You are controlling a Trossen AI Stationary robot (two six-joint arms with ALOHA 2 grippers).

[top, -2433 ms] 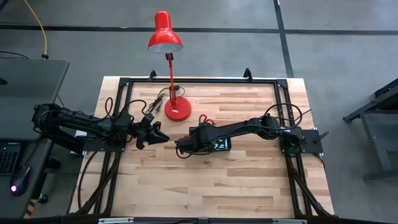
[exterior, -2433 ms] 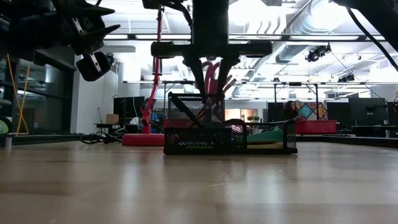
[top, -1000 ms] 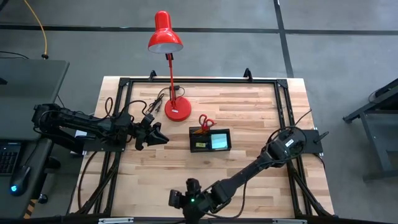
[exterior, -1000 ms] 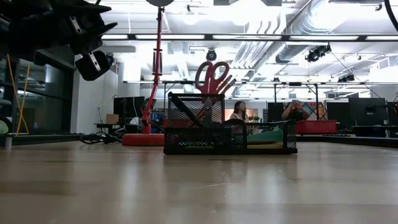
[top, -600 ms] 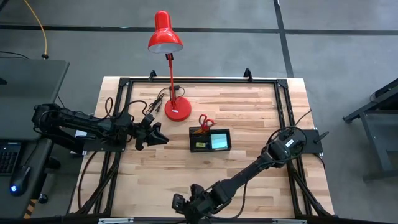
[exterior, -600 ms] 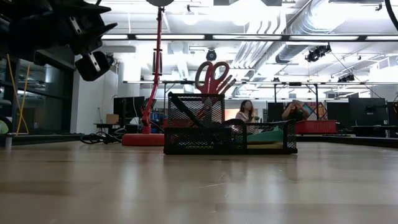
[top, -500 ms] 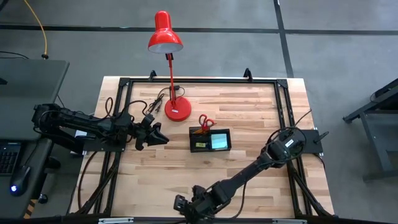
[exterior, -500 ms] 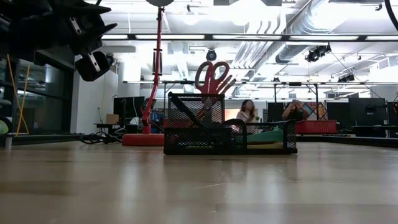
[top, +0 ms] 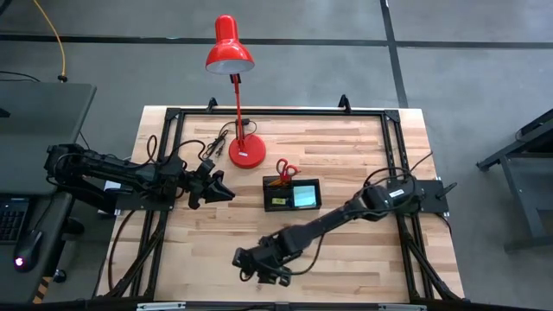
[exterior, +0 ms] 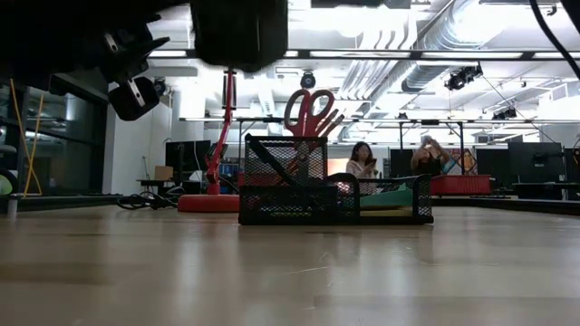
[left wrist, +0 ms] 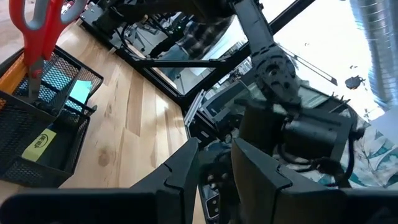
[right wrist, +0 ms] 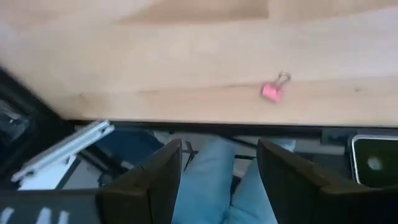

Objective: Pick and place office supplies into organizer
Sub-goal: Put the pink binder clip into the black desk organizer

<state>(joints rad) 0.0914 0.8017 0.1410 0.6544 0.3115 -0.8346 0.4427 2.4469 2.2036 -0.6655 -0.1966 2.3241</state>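
Note:
The black mesh organizer (top: 292, 193) stands on the table's middle. The red-handled scissors (exterior: 308, 110) stand in its tall compartment, handles up. A teal pad (top: 304, 196) and a yellow pad (left wrist: 38, 144) lie in its low compartments. My left gripper (top: 226, 190) hovers level to the left of the organizer, open and with nothing in it; the same shows in its wrist view (left wrist: 214, 171). My right gripper (top: 244, 262) hangs over the table's near part, slanting down, open and with nothing in it (right wrist: 219, 165). Beyond its fingers a small pink binder clip (right wrist: 272, 91) lies on the wood by the table's edge.
The red lamp's base (top: 247, 152) and a black cord (top: 218, 142) sit behind the organizer at the far left. A person's legs in jeans (right wrist: 208, 180) show past the table's edge. Bare wood lies between the organizer and the near edge.
My right gripper has swung from the organizer toward the table's near edge and slightly left, and its wrist has rolled; its dark body now shows at the top of the low view. The organizer and its contents have stayed put.

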